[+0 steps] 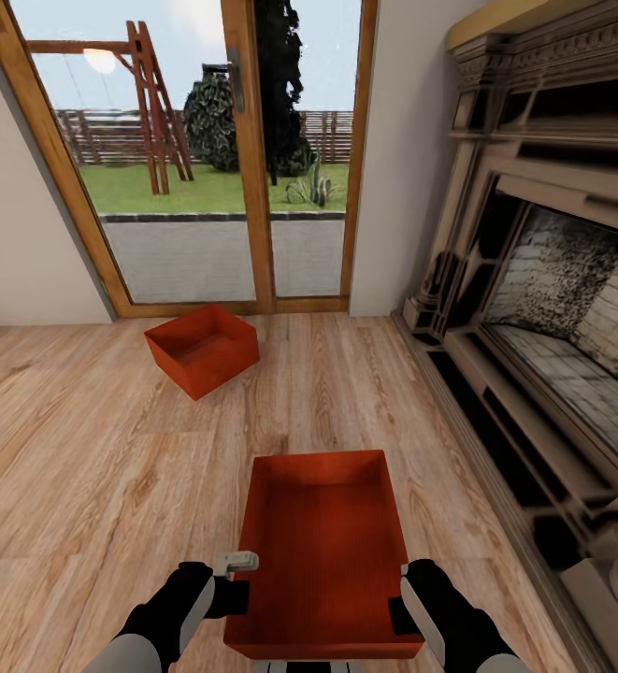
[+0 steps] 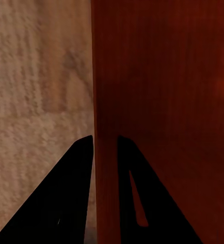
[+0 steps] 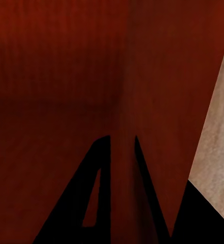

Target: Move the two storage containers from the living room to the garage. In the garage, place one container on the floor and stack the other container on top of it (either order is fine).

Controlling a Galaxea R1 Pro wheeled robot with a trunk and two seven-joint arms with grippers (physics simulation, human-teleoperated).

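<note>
A red-orange storage container [image 1: 323, 551] is in front of me in the living room, over the light wood-plank boards. My left gripper [image 1: 237, 591] is shut on its left wall [image 2: 105, 142], one finger inside and one outside. My right gripper [image 1: 404, 598] is shut on its right wall [image 3: 123, 147] in the same way. The second storage container [image 1: 202, 349] rests on the planks farther off, near the wood-framed glass doors [image 1: 243, 159], turned at an angle. The garage and its concrete floor are out of view.
A dark carved fireplace [image 1: 542, 308] runs along the right side, its hearth edge close to the held bin. Beige walls [image 1: 19, 243] flank the glass doors. Open plank flooring [image 1: 75, 449] spreads to the left.
</note>
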